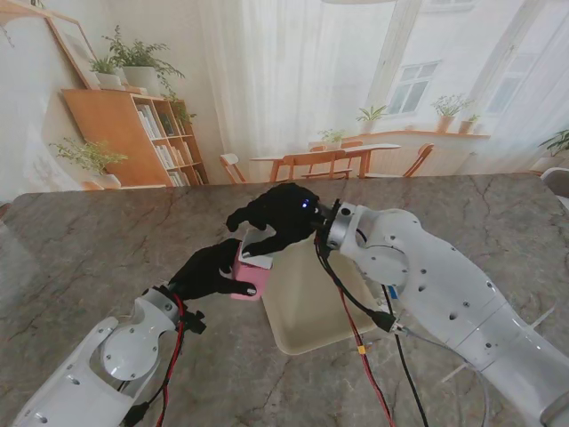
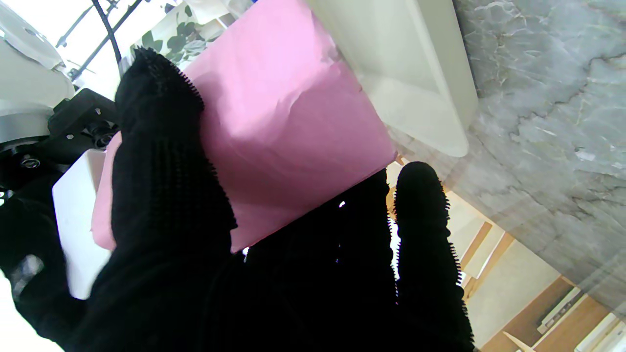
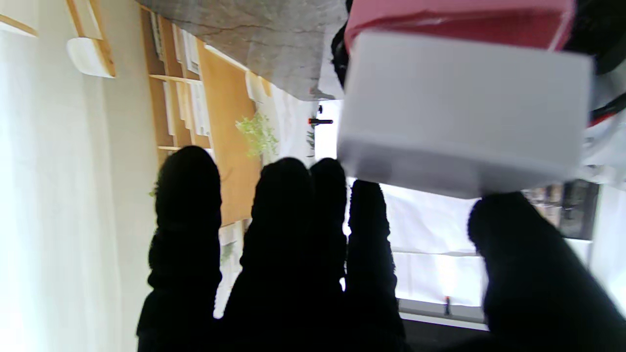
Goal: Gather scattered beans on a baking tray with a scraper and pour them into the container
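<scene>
My left hand is shut on a pink container, lifted and tilted by the far part of the left edge of the cream baking tray. In the left wrist view its thumb and fingers wrap the pink container beside the tray's rim. A white block, perhaps the scraper, sits against the container's top. My right hand hangs over it. In the right wrist view the white block lies just past my spread fingers, the thumb touching its edge. No beans can be made out.
The grey marble table runs wide on both sides of the tray. Red and black cables trail from my right wrist across the tray's near right corner. Chairs and a shelf stand beyond the far table edge.
</scene>
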You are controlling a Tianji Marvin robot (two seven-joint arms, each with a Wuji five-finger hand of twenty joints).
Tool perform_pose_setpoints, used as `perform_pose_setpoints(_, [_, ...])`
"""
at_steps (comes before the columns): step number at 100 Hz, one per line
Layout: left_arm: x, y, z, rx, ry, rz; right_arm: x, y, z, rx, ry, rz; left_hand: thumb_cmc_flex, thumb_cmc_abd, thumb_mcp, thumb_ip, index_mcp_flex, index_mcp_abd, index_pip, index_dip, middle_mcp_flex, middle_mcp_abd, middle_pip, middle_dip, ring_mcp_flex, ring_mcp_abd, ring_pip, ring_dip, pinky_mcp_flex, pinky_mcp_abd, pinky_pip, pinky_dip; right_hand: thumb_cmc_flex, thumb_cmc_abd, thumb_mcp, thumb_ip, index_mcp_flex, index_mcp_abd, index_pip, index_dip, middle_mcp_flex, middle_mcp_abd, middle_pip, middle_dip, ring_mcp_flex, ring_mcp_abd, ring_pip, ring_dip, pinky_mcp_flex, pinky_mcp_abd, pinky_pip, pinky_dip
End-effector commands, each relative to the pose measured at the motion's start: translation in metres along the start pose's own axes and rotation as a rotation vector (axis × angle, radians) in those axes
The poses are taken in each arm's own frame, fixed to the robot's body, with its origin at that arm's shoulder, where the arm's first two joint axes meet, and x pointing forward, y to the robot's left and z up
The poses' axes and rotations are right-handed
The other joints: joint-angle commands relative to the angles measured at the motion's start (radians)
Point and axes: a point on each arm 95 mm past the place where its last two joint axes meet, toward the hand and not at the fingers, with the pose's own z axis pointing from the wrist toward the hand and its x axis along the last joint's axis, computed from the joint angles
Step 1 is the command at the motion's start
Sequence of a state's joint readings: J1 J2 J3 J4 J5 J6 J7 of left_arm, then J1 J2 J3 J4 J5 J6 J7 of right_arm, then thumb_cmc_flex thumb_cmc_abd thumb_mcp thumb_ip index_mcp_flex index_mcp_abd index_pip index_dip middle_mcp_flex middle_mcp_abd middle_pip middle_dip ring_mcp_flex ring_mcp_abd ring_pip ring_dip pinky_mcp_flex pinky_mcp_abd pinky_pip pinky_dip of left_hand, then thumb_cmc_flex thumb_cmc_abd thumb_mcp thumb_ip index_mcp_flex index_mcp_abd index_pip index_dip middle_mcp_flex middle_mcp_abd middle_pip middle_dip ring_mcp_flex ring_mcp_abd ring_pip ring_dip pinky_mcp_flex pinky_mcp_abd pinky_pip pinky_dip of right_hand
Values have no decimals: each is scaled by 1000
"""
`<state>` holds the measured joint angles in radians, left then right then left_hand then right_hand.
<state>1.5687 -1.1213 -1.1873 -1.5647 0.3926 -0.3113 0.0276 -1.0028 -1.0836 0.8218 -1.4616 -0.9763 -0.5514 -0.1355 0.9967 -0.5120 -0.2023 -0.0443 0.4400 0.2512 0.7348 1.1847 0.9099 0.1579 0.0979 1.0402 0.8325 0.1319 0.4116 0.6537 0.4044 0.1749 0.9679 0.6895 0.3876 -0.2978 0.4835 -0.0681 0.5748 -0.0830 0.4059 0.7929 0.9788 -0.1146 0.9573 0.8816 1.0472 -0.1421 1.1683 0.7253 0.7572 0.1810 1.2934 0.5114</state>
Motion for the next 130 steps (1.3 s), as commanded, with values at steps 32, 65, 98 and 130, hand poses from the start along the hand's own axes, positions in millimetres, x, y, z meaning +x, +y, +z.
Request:
perform_pose_setpoints(32, [4,-2,0,11,2,0,5,10,-13,-41,-118,31,242,154,181,17,83,-172,315,102,108,-183,160,70,21,-35,23,11,-3,0,21,27,40,204,-112,38,-136,75,-135,-54,-270,198,-549,-272,-283,240,-487,-172,-321,161,-174,-28])
perform_pose_setpoints(65, [4,-2,-1,15,5,1,-7,31,-42,16,-16,41,242,152,181,17,83,-172,315,102,109,-184,160,69,21,-36,22,11,-2,-1,22,27,149,166,-98,64,-369,183,-292,-115,-567,287,-871,-471,-608,320,-1017,-396,-633,122,-514,-161])
perform_pose_setpoints(98, [5,-1,0,14,12,-2,-19,21,-42,133,166,-35,242,153,181,17,84,-173,316,102,110,-185,161,70,23,-37,21,10,-1,-2,21,26,106,-71,109,66,-438,279,-431,-222,-738,355,-843,-485,-753,356,-978,-452,-708,78,-466,-279])
perform_pose_setpoints(130, [5,0,0,13,23,-5,-17,8,-19,124,249,-74,242,152,182,17,84,-173,316,101,109,-186,160,69,22,-36,21,11,-1,-1,20,26,26,-156,355,28,-467,244,-335,-42,-650,289,-752,-435,-644,297,-858,-409,-630,58,-354,-281])
